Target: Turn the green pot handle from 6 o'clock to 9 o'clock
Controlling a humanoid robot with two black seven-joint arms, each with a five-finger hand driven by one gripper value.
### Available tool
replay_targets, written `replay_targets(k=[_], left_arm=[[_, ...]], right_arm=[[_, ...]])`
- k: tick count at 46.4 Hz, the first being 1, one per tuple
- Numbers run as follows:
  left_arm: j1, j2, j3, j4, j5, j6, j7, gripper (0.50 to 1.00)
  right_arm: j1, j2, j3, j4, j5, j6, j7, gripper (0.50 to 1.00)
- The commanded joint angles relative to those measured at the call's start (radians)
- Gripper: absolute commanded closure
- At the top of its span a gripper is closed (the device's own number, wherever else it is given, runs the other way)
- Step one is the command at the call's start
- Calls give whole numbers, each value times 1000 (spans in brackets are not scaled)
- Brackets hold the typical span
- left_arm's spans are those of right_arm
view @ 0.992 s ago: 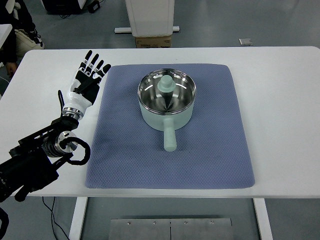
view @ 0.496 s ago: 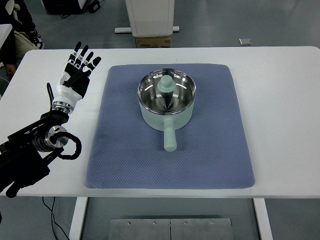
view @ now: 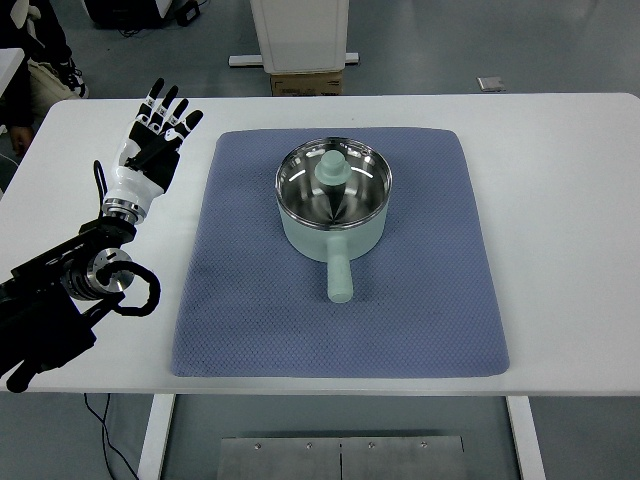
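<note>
**Spotter:** On the mat (view: 420, 300), your pot (view: 333, 205) sits a little above centre, its handle (view: 339, 275) pointing straight toward you at six o'clock. Nothing has been turned yet.

**Operator:** And my hand?

**Spotter:** Your left hand (view: 150, 148) is over the bare counter (view: 560, 200), off the mat's upper left corner and well apart from the pot. Its fingers (view: 160, 105) are spread and released, holding nothing. Your right hand is out of view.

**Operator:** What should worry me?

**Spotter:** Three things, I'd judge. You have to cross the mat to reach the handle; come in low and you may snag the fabric and drag the pot along. Push the handle near the pot's wall and the whole pot may slide instead of pivoting. Push too hard at the tip and you could overshoot nine o'clock.

**Operator:** Anything inside?

**Spotter:** A lid with a green knob covers the pot. A jerky turn could shift it.
</note>
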Motion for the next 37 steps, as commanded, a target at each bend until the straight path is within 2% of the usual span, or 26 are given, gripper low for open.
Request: replay_targets(k=[1,18,37], left_arm=[[-4,17,2,-29,0,-12,0,500],[-49,96,2,-136,72,-16,0,500],[-98,142,-1,-202,245,-16,0,500]], right_arm=[[0,0,0,0,0,0,0,500],[0,0,0,0,0,0,0,500],[0,0,0,0,0,0,0,500]])
